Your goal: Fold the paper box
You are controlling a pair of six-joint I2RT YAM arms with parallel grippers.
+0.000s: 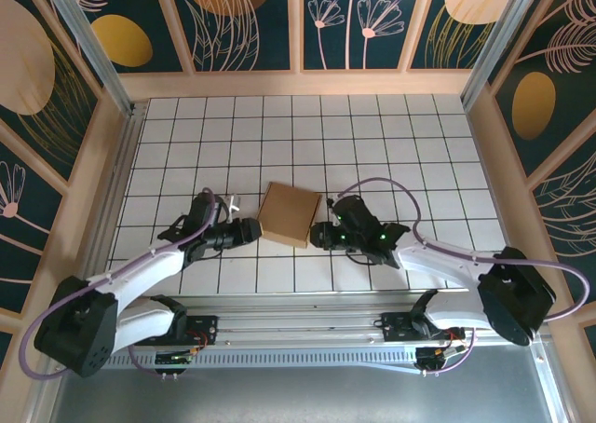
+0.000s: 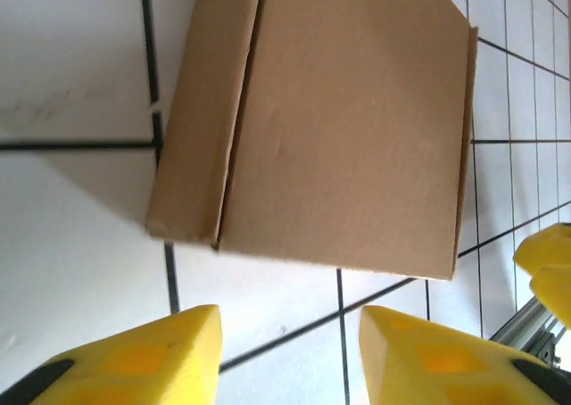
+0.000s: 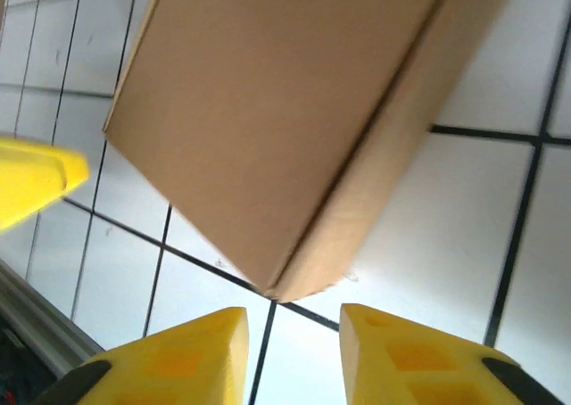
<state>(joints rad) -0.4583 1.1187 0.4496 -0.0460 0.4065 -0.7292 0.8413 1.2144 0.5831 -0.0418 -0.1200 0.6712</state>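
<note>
1. the left gripper (image 1: 252, 232) stands partly open. in the left wrist view (image 2: 290, 356) its two yellow fingers (image 2: 134, 365) have bare tile between them and hold nothing.
2. the right gripper (image 1: 318, 235) is likewise parted. in the right wrist view (image 3: 293, 356) the gap between its fingers (image 3: 419, 360) shows only tile and a black grid line.
3. the paper box (image 1: 289, 213) lies flat and closed on the white tiled table (image 1: 372, 134), near its middle and turned a little askew. the left gripper is at the box's 8 o'clock and the right gripper at its 4 o'clock, both just beside it.
4. from the left wrist the box (image 2: 348, 128) sits past the fingertips with a strip of tile between, so they are apart. from the right wrist the box's (image 3: 277, 111) near corner hangs just above the gap, probably not touching, though the angle is poor.
5. seen from above, the left arm lies low, reaching from its base toward 2 o'clock. the right arm mirrors it, reaching toward 10 o'clock. a purple cable loops along each.
6. a yellow tip at the 3 o'clock edge of the left wrist view, and another at the 9 o'clock edge of the right wrist view, look like the opposite gripper's fingers.
7. both wrist views cut the box off at the top. from above the fingertips are dark and small, so contact there is hard to judge.
</note>
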